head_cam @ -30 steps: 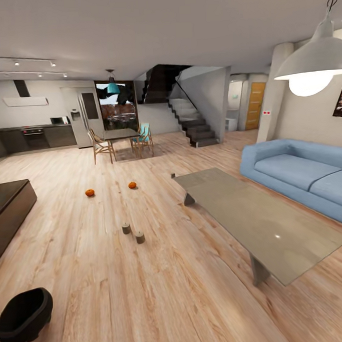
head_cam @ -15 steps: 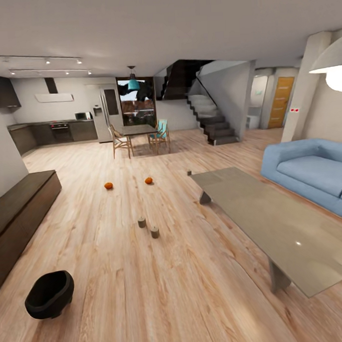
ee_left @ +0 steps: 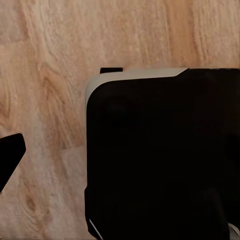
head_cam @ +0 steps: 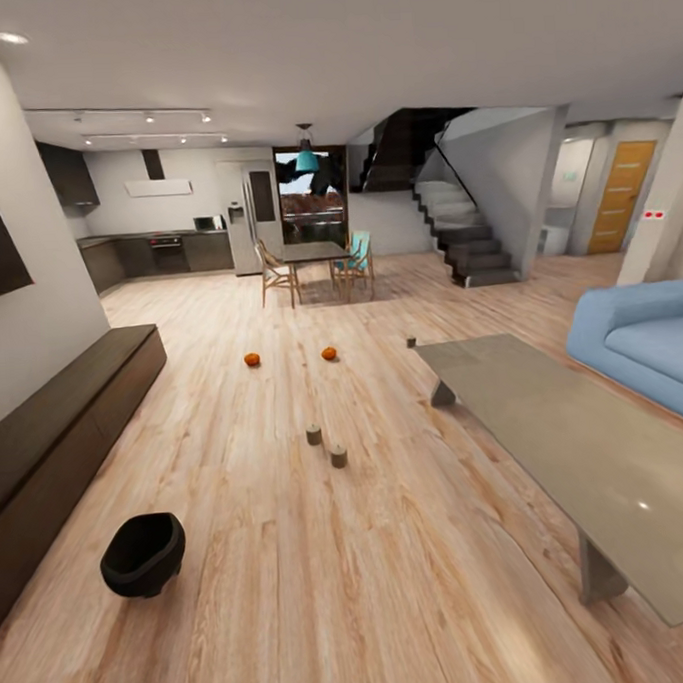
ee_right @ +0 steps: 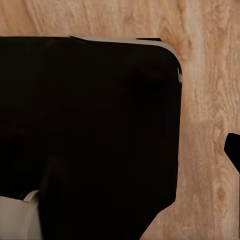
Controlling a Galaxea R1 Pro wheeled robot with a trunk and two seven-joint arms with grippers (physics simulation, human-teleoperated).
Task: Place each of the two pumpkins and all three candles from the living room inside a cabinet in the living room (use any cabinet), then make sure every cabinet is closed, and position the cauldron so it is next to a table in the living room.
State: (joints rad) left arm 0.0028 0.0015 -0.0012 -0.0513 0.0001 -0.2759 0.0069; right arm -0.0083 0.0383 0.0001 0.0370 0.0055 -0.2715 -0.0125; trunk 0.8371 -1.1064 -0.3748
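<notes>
camera has swung left, cabinet [head_cam: 74,396] nearer; beyond it, pumpkins [head_cam: 252,359] look light and rigid, graspable across ribs; pincer states untellable.

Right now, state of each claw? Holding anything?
Left claw: cannot be told; the left wrist view gives just a dark tip over wood floor.
Right claw: cannot be told; same in the right wrist view, dark tip.

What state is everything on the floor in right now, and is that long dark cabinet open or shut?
Left pumpkin: loose on the floor.
Right pumpkin: loose on the floor.
Two candles: upright on the floor, apart.
Third candle: upright on the floor by the table's far corner.
Cauldron: upright, near the cabinet.
Cabinet: looks closed.
</notes>
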